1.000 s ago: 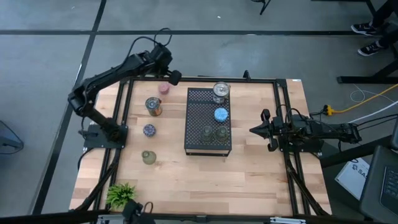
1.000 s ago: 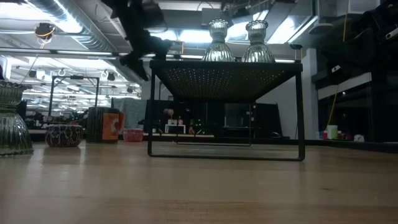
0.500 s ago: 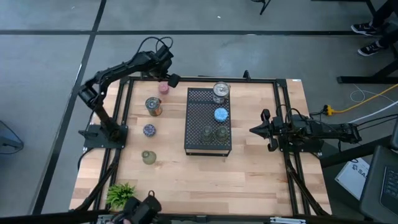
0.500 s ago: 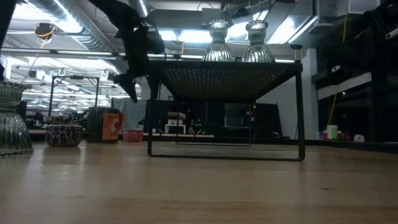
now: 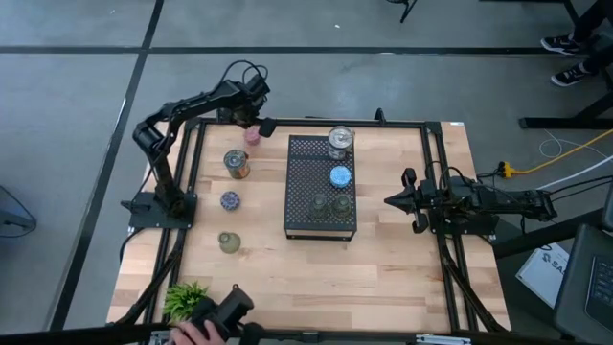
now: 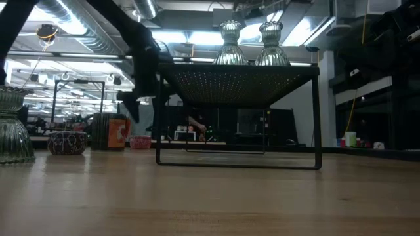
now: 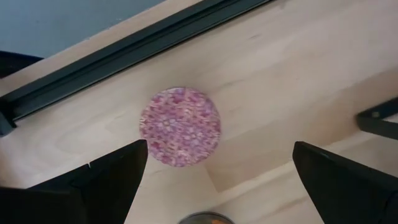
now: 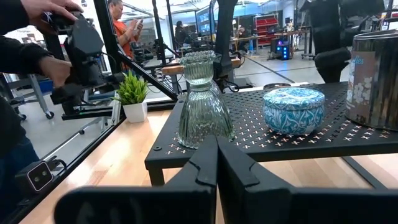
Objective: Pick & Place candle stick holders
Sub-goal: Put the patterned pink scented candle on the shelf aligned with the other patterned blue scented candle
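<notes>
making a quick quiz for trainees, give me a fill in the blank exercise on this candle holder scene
1. The left gripper hangs above the ____ holder.
2. The blue holder sits on the black ____.
3. The right gripper waits beside the tray with its fingers ____.

Missing words: pink; tray; shut

Four holders on the black tray (image 5: 305,182); pink holder (image 5: 252,136), olive, blue and green ones left of it.
</notes>
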